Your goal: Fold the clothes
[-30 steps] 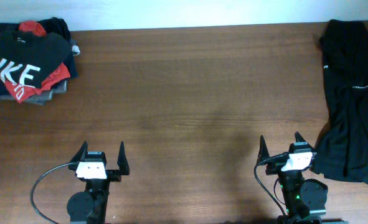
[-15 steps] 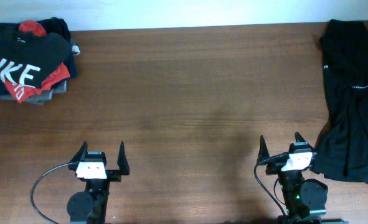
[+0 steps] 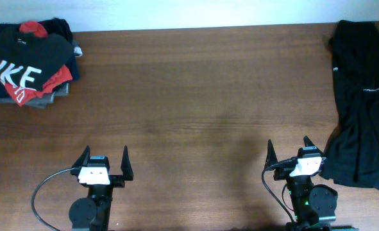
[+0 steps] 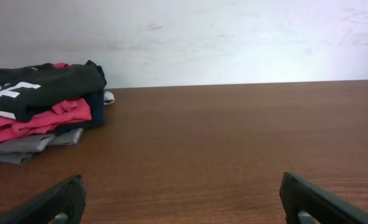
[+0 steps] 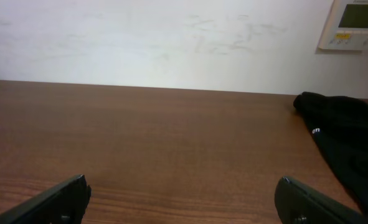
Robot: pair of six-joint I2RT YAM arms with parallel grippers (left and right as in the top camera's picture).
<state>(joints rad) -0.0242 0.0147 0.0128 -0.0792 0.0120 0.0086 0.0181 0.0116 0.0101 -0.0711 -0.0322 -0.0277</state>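
Observation:
A stack of folded clothes (image 3: 29,67) lies at the table's far left corner, a black NIKE shirt on top, red and grey ones under it; the left wrist view shows the stack (image 4: 37,106) at left. An unfolded black garment (image 3: 362,102) is spread along the right edge, its end (image 5: 349,134) seen in the right wrist view. My left gripper (image 3: 104,162) stands open near the front edge, nothing between its fingers. My right gripper (image 3: 288,152) is open too, just left of the black garment's lower part.
The brown wooden table (image 3: 195,96) runs to a white wall at the back. A white wall panel (image 5: 355,23) hangs at upper right in the right wrist view. A black cable (image 3: 45,189) loops beside the left arm's base.

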